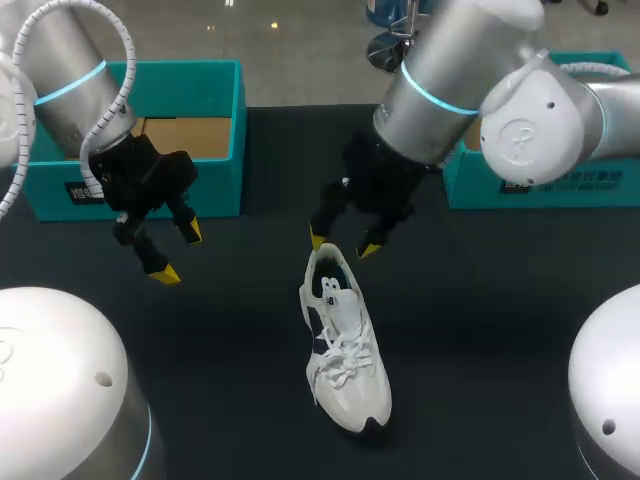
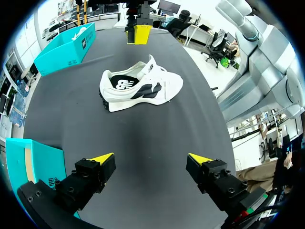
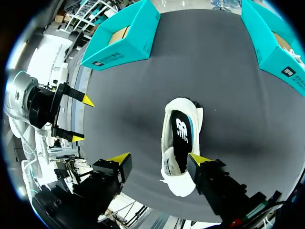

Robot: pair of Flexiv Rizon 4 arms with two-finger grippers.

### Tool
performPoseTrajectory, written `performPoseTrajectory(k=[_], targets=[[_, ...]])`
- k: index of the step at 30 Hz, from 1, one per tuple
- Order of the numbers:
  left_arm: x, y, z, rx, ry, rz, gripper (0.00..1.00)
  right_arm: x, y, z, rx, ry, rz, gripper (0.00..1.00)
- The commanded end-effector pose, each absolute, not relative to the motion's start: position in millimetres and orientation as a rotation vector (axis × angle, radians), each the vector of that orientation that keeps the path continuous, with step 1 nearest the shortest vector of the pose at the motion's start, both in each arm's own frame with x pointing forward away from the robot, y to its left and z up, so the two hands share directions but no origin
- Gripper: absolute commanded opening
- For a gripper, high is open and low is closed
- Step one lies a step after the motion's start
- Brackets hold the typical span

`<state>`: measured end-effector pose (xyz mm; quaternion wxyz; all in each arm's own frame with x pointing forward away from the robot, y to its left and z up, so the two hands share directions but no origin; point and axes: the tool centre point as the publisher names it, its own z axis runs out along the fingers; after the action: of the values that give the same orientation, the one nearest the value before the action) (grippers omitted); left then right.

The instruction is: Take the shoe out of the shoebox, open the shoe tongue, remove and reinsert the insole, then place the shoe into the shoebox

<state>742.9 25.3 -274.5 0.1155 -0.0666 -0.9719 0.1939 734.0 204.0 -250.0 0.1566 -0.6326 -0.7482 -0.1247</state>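
Nearest the head camera, two white domed arm housings [image 1: 50,370] are seen at the lower corners, with the black desk [image 1: 230,340] spread out between them. On it, near the middle, a white mesh-and-leather sneaker with dark blue side panels and white laces [image 1: 345,350] is set on its sole, outside both boxes; its toe is pointed toward the near edge and its heel toward the far side. A black insole with a white mark is seen lying inside the sneaker's opening (clearest from the right wrist).

The right hand [image 1: 342,245] is held just above and behind the heel, its yellow-tipped fingers spread and nothing gripped between them. From its own wrist camera this hand [image 3: 159,158] is shown with the sneaker [image 3: 180,143] lying under and just ahead of the gap. From the left wrist it [image 2: 138,34] is seen beyond the sneaker [image 2: 140,86], apart from it.

The left hand [image 1: 178,252] is held well to the left of the sneaker, above bare desk, fingers likewise spread and empty [image 2: 151,158]. Behind it an open teal cardboard shoebox with a brown inside [image 1: 238,140] is placed at the far left of the desk. A second teal box [image 1: 560,185] is placed at the far right, partly hidden by the right arm.
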Motion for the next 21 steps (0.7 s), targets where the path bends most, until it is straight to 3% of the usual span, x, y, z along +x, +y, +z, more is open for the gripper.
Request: performPoseTrajectory(k=[1, 21], targets=[[742.8, 25.5, -274.6, -0.196, -2.848, 0.566, 1.0, 741.9, 219.8, -255.4, -1.924, -2.319, -0.059, 0.0], [742.8, 25.5, -274.6, -0.196, -2.848, 0.566, 1.0, 739.6, 214.0, -323.8, -1.951, -2.336, -0.143, 0.0]])
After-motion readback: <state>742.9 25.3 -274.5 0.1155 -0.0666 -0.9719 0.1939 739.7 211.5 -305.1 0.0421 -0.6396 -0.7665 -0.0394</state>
